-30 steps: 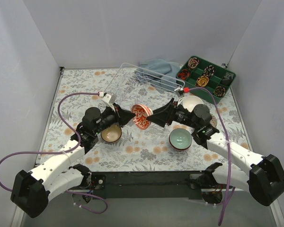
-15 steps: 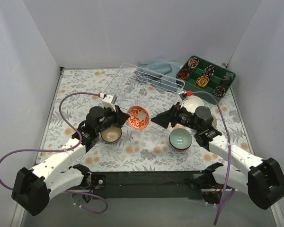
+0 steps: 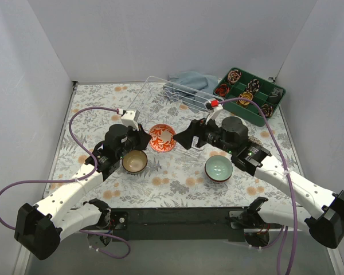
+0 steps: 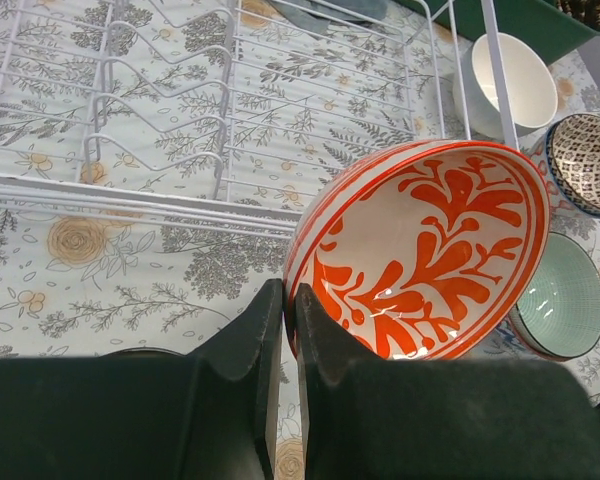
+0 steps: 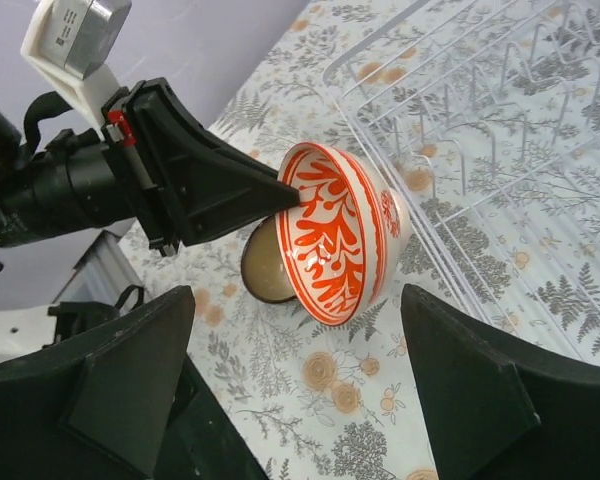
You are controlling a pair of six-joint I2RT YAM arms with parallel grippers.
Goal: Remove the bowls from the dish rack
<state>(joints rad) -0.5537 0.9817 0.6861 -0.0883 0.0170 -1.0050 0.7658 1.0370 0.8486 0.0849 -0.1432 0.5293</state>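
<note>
My left gripper (image 3: pixel 149 138) is shut on the rim of an orange-and-white patterned bowl (image 3: pixel 162 138) and holds it tilted on edge above the table, just in front of the white wire dish rack (image 3: pixel 175 100). The left wrist view shows the fingertips (image 4: pixel 270 300) pinching the bowl's rim (image 4: pixel 430 250). My right gripper (image 3: pixel 186 138) is open and empty, just right of the bowl and facing it (image 5: pixel 345 235). No bowl shows in the rack (image 4: pixel 180 110).
A brown bowl (image 3: pixel 135 161) sits under the left gripper. A teal bowl (image 3: pixel 218 168) sits by the right arm. A white bowl (image 4: pixel 515 85) and a dark patterned bowl (image 4: pixel 588 160) stand right of the rack. A green compartment tray (image 3: pixel 249 94) and a blue cloth (image 3: pixel 189 80) lie at the back.
The orange bowl has moved a little left and back in my left gripper. My right gripper has turned but is still right beside the bowl.
</note>
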